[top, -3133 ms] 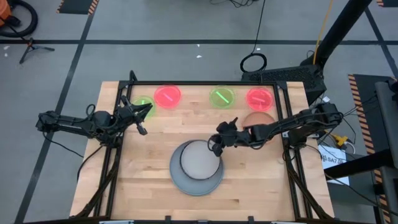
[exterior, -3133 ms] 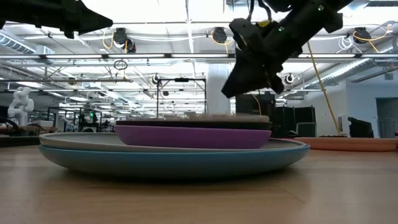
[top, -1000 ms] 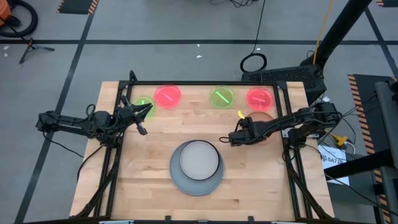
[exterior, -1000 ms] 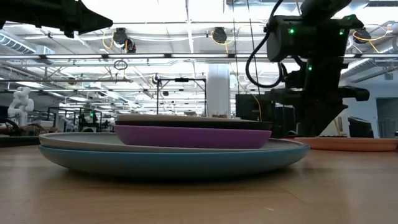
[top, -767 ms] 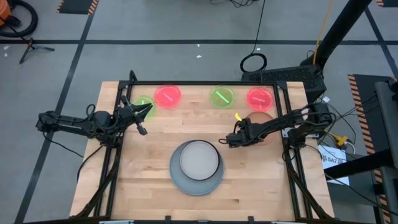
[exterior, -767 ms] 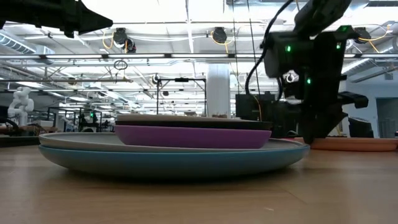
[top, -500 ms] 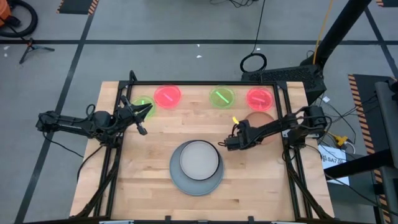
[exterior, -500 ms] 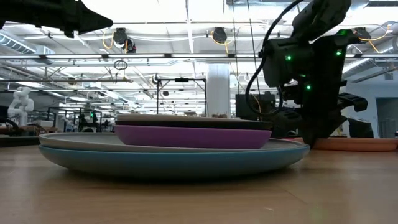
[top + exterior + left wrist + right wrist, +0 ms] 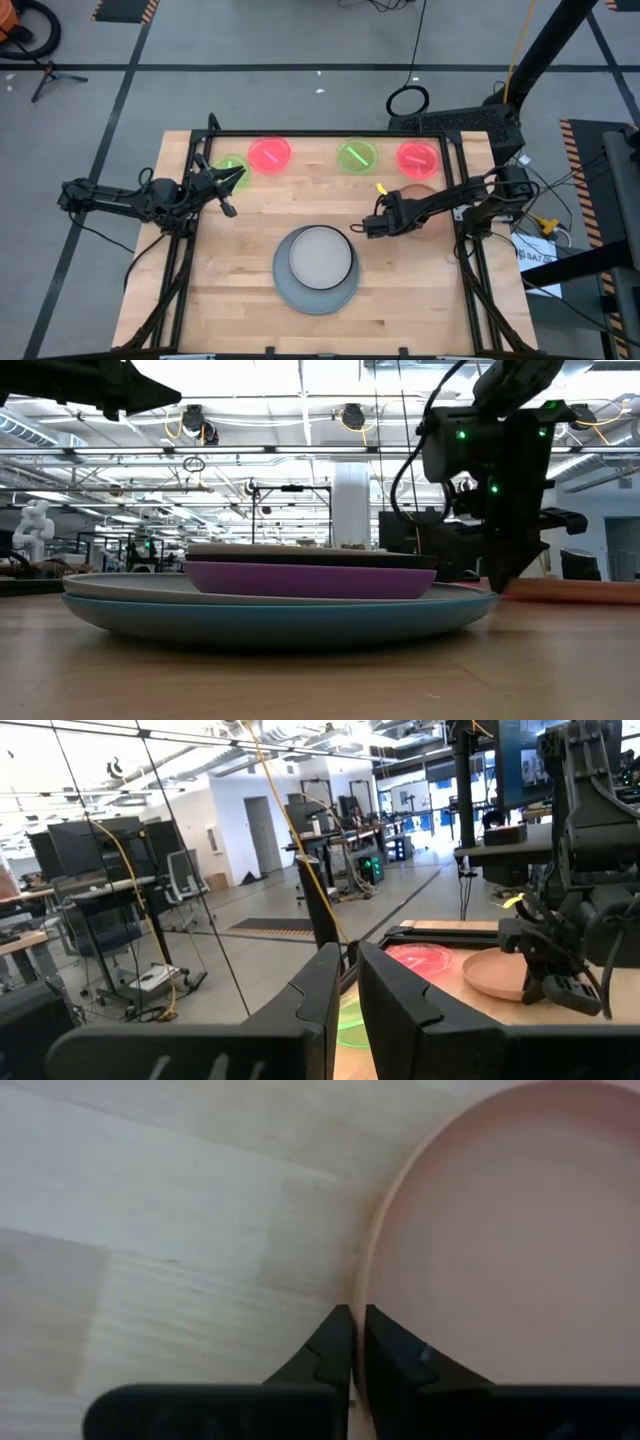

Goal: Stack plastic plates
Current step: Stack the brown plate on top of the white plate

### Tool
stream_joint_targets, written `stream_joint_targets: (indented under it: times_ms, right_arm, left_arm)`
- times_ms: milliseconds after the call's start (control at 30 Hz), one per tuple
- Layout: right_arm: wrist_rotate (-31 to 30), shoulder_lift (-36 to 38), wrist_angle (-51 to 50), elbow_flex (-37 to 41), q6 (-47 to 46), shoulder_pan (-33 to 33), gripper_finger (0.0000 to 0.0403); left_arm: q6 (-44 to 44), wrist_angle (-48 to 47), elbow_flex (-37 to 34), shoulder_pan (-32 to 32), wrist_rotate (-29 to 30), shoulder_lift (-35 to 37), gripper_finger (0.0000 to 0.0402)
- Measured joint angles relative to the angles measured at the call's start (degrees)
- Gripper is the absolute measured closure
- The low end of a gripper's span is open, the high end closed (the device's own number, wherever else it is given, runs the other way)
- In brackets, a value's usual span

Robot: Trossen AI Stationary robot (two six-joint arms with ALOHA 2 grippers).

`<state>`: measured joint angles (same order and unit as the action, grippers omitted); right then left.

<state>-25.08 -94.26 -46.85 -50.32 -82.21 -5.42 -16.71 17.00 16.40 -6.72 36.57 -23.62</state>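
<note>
While its fingers apparently pinch the rim, right tool (image 9: 352,1335) meets tan-orange plate (image 9: 500,1240).

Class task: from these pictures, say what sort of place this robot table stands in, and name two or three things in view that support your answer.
Most likely a robotics lab or workshop. The wooden table stands on a grey floor marked with tape lines. Exposed ceiling pipes and lights hang overhead. Desks with monitors fill the room behind.

Two dark, slender jointed arms; black cables looped along links. Right arm (image 9: 495,450): boxy black wrist housing, green indicator lights.
</note>
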Motion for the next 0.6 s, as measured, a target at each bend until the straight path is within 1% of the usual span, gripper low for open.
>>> stream_joint_targets:
  times_ms: [167,333,433,533,600]
  right_arm:
    - [-1.1,0.2,0.0,-3.9,4.9,-0.7,0.0395]
    - [-6.1,0.3,4.8,-10.3,15.0,-3.0,0.0396]
    - [-6.1,0.3,13.1,-13.9,25.8,-4.5,0.0394]
    - [-4.0,-0.5,25.0,-16.6,39.3,-6.7,0.0394]
    - [-2.4,-1.5,31.4,-18.2,46.2,-8.1,0.0394]
  left_arm:
    - [-0.2,0.0,0.0,0.0,0.0,0.0,0.0353]
    - [-0.2,0.0,0.0,0.0,0.0,0.0,0.0353]
    - [-0.2,0.0,0.0,0.0,0.0,0.0,0.0353]
    - [-0.2,0.0,0.0,0.0,0.0,0.0,0.0353]
    - [-0.2,0.0,0.0,0.0,0.0,0.0,0.0353]
